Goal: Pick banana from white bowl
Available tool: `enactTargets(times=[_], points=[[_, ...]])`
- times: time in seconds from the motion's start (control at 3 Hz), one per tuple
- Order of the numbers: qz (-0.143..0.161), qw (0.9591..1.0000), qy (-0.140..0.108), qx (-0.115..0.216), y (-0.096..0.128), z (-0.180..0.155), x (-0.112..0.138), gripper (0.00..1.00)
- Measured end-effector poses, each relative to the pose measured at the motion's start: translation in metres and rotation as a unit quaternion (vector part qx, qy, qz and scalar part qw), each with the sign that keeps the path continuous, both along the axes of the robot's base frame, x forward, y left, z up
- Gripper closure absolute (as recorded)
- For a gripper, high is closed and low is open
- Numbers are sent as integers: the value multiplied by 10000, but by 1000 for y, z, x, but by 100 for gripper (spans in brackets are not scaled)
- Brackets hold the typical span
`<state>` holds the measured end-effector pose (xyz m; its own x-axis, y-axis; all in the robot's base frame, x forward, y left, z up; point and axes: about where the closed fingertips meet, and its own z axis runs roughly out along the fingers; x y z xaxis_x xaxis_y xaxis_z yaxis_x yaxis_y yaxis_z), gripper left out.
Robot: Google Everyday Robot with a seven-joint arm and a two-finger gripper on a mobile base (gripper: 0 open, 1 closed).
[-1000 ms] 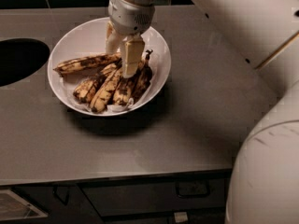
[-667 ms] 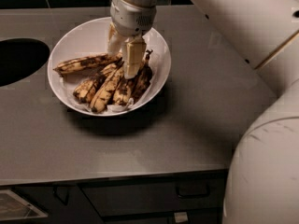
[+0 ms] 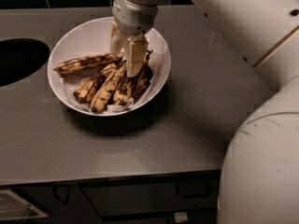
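The white bowl (image 3: 74, 41) sits on the grey counter and holds several overripe bananas. The banana (image 3: 86, 63), long, yellow and black-blotched, lies across the bowl's left half, with its dark end pointing right toward the gripper. Shorter, browner bananas (image 3: 114, 85) lie in a fan below it. My gripper (image 3: 125, 54) hangs down into the bowl from above, over the right end of the banana. Its pale fingers (image 3: 136, 55) stand apart, open, with nothing held between them. They hide where the bananas' ends meet.
A dark round opening (image 3: 18, 59) is set in the counter left of the bowl. My white arm (image 3: 261, 139) fills the right side of the view. Dark tiles run along the back edge. Drawer fronts (image 3: 149, 195) lie below the counter's front edge.
The gripper has shifted very slightly to the right over the bowl. The bananas and bowl have not moved.
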<state>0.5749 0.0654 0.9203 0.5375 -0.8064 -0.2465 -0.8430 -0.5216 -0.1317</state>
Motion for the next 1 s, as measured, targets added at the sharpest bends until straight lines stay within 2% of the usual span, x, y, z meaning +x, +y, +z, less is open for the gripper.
enactTargets(times=[1.0], points=[[-2, 9999, -33, -168, 4, -2, 18, 38]])
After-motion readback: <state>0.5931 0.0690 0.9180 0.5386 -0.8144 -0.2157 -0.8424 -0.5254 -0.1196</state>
